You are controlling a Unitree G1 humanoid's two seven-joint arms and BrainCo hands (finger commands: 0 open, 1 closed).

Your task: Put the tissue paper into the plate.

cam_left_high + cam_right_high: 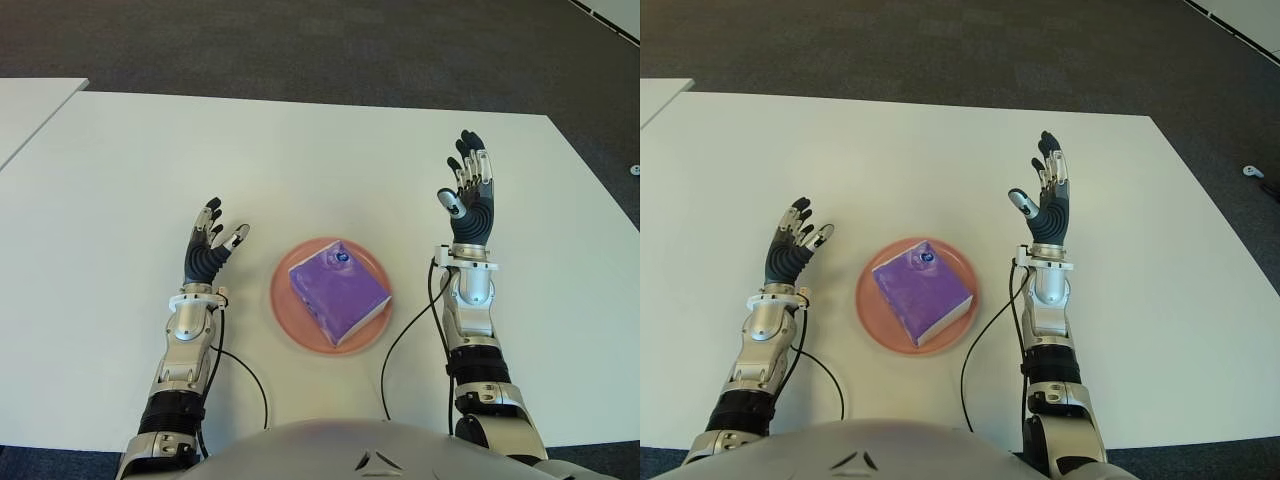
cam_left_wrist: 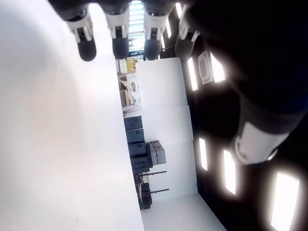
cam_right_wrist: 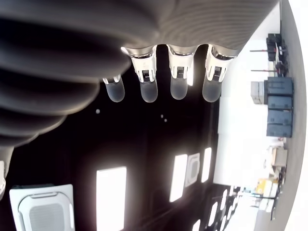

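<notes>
While both hands stand clear of it, the tissue paper (image 1: 338, 296), a purple packet, lies on the pink plate (image 1: 284, 313) in the middle of the white table (image 1: 300, 160), turned at an angle so one corner points away from the robot. The left hand (image 1: 207, 252) is just to the left of the plate, apart from it, palm facing sideways with its fingers (image 1: 214, 217) spread and holding nothing. The right hand (image 1: 469, 198) is on the other side of the plate and farther from it, raised upright with the fingers straight and loosely together, also empty. Its wrist view shows four fingertips (image 3: 178, 88) extended in a row against a ceiling with light panels. Black cables (image 1: 404, 332) run along the table beside each forearm.
</notes>
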